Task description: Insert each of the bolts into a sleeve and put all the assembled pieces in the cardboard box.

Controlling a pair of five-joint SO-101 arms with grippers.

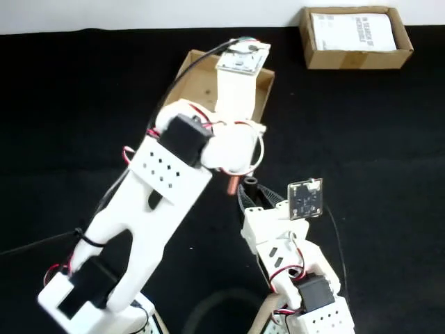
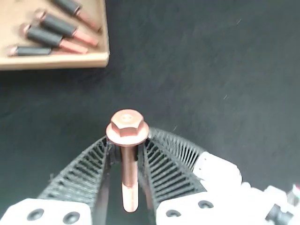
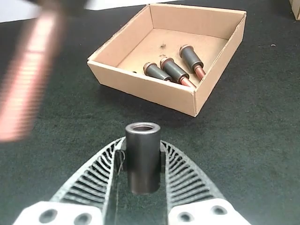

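Note:
My left gripper (image 2: pixel 126 141) is shut on a copper bolt (image 2: pixel 127 129), gripped by the shank just under its hex head. My right gripper (image 3: pixel 142 145) is shut on a dark sleeve (image 3: pixel 143 157), held upright with its bore open. In the high view the bolt (image 1: pixel 229 186) hangs just beside the sleeve (image 1: pixel 249 184), in front of the cardboard box (image 1: pixel 198 76). The bolt (image 3: pixel 28 79) looms close and blurred in the right wrist view. The box (image 3: pixel 140 84) holds four assembled pieces (image 3: pixel 173 70), which appear again (image 2: pixel 51 28) in the left wrist view.
The left arm (image 1: pixel 160 195) stretches diagonally across the black table and covers part of the box. A second cardboard box (image 1: pixel 354 38) with a printed sheet stands at the far right. A cable (image 1: pixel 334 229) trails from the right arm.

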